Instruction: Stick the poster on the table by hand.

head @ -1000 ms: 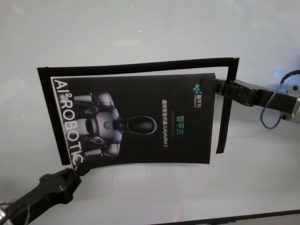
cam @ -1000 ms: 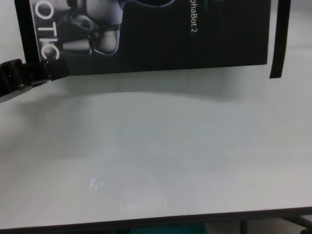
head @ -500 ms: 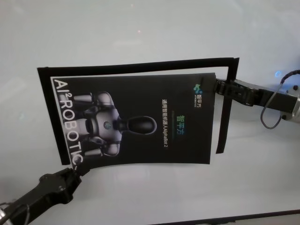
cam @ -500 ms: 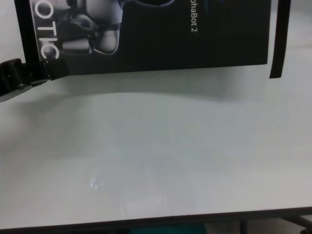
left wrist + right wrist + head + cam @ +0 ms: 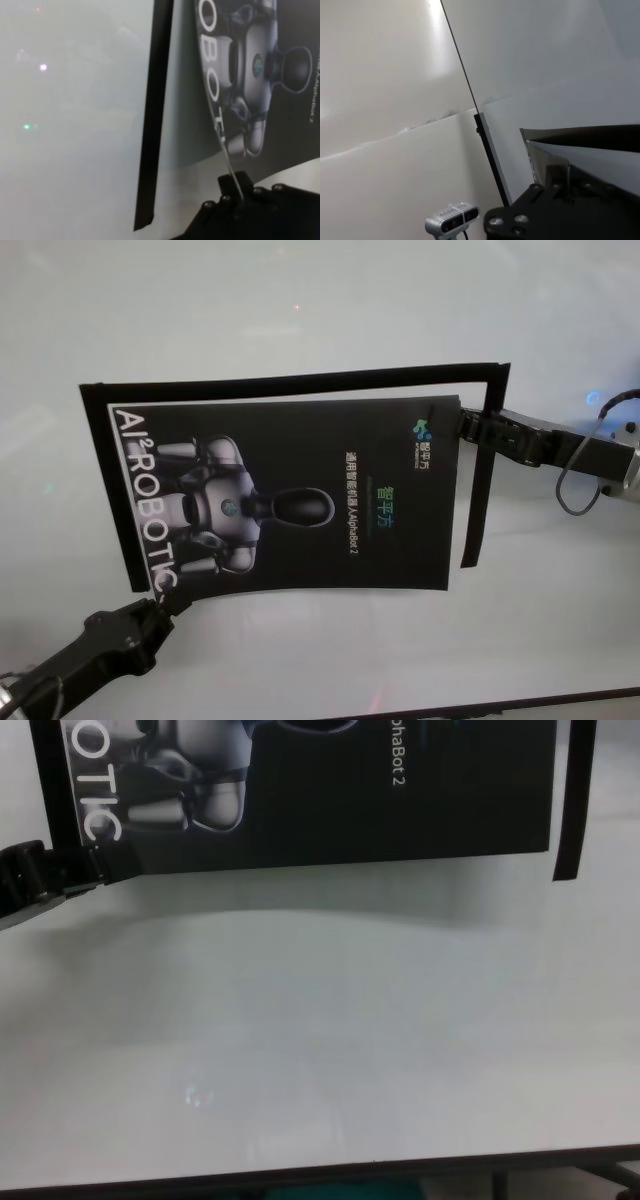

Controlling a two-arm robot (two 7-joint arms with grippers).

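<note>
Progress is looking partial: you are holding the poster [image 5: 285,505] over the bench [image 5: 300,330] by two opposite corners, and it is not yet lying flat. Your left claw [image 5: 160,605] is pinching the corner at about 7 o'clock of the sheet, beside the end of the big white lettering; the left wrist view is showing the sheet's edge running down between the closed jaws. Your right claw [image 5: 462,424] is clamping the corner at about 2 o'clock, its jaws closed on the thin edge as the right wrist view shows. The sheet is sagging and casting a soft shadow below its near edge in the chest view, so I judge it is hovering just above the bench rather than stuck. Black tape strips [image 5: 300,380] are framing the spot along 12, 9 and 3 o'clock; the poster is sitting inside them, slightly skewed. What is left, as I read it: lowering the sheet, pressing it flat, then letting go. Containers are not appearing in any view.
</note>
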